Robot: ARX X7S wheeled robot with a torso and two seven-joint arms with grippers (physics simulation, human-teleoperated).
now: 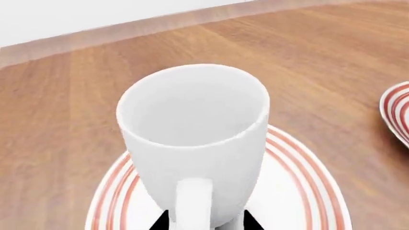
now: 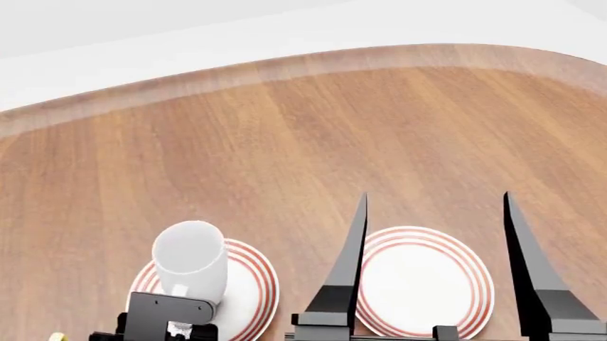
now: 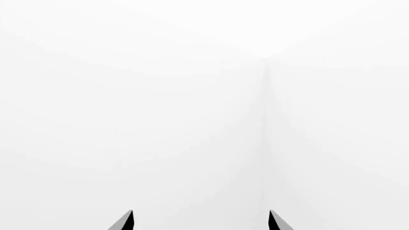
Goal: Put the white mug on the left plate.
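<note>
The tall white mug [image 1: 195, 132] stands upright on the left plate [image 1: 290, 191], a white saucer with thin red rings, and its handle faces the wrist camera. My left gripper [image 1: 206, 221] is low down by it, one dark fingertip to each side of its handle. From the head camera the mug [image 2: 190, 257] and the left plate [image 2: 249, 288] sit at the lower left, just ahead of the left gripper [image 2: 170, 312]. My right gripper [image 2: 431, 209] is raised over the other plate, open and with nothing in it; its wrist camera shows only white wall beyond its spread fingertips [image 3: 128, 221].
A second red-ringed plate [image 2: 424, 280] lies to the right of the first, and it also shows at the edge of the left wrist view [image 1: 396, 112]. The wooden table [image 2: 303, 142] runs to a curved far edge by a white wall. A sliver of something yellow [image 2: 57, 336] sits at the bottom left.
</note>
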